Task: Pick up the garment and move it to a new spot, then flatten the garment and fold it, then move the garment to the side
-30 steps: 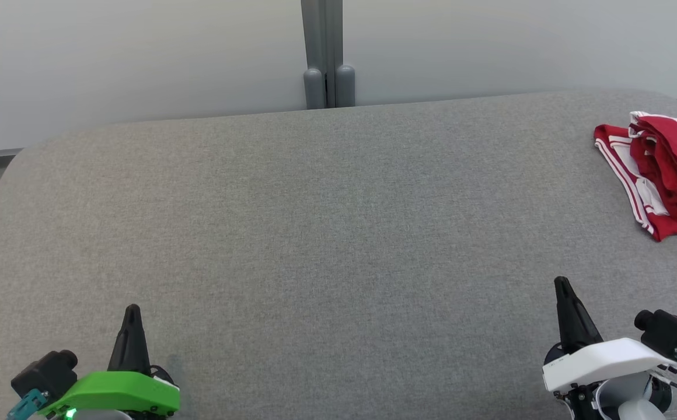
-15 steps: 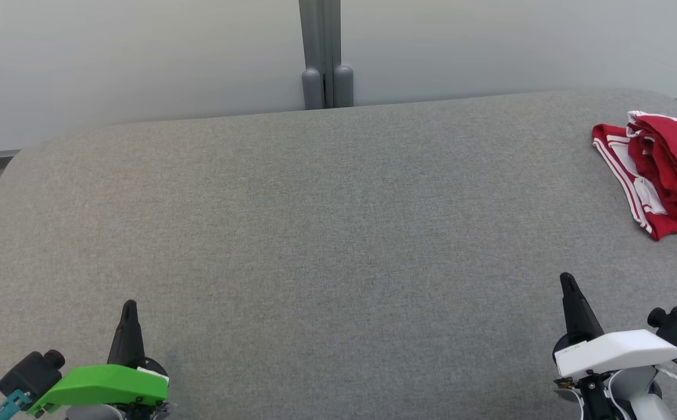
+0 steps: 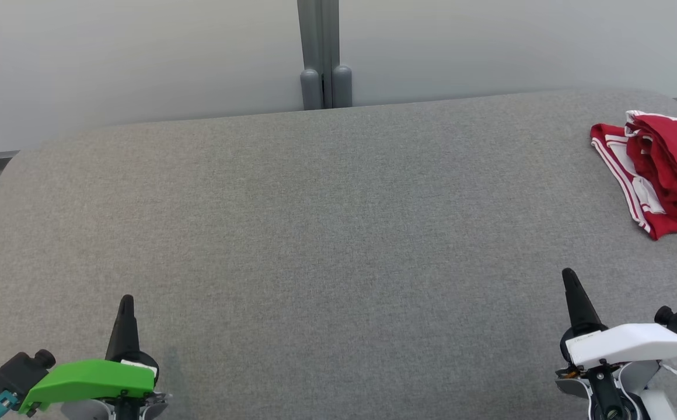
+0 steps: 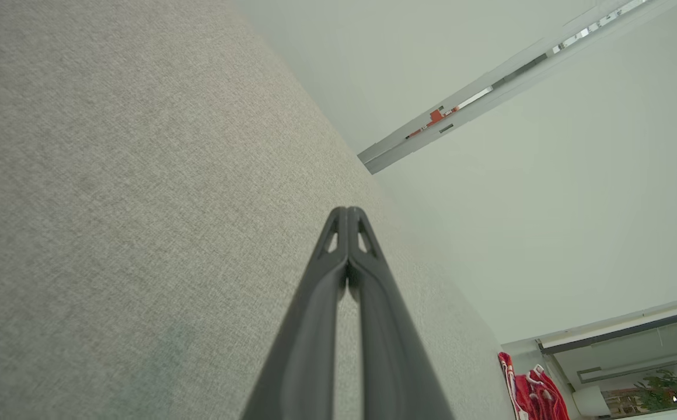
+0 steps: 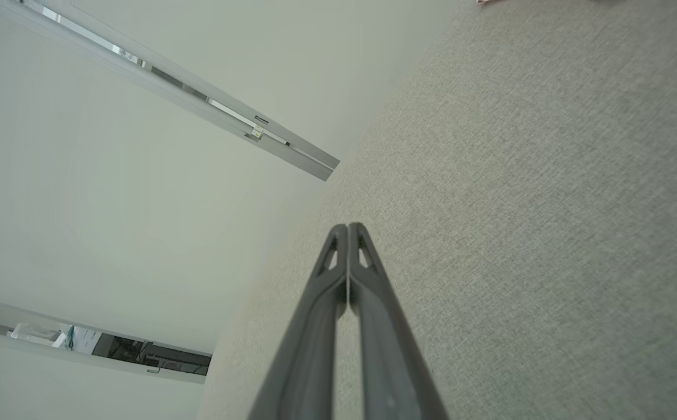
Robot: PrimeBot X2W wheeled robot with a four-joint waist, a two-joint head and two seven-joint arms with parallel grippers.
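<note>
**Both grippers drift apart; red garment lies untouched at the far right**

Since a second ago both grippers have slid a little outward, each toward its own lower corner of the head view. The slight sideways slip of the whole scene is the head camera's doing, and the garment has not stirred.

That garment (image 3: 665,169) is red with white stripes. It lies folded in a layered packet at the far right of the grey cushioned surface (image 3: 338,233), close to the rounded back corner, and the right edge of the head view cuts it off. From the left wrist view it shows as a small red bundle (image 4: 534,394) at the surface's distant end.

Nearest to it, though well apart, is the right gripper (image 3: 569,277) under its white housing. Its two dark fingers are pressed together along their tips (image 5: 348,226), clenched on nothing, above bare fabric.

Over on the other side, the left gripper (image 3: 125,303) with the green housing is likewise closed tight and empty (image 4: 347,211).

Behind the surface stands a pale wall (image 3: 140,58), split by a grey post (image 3: 318,52).
</note>
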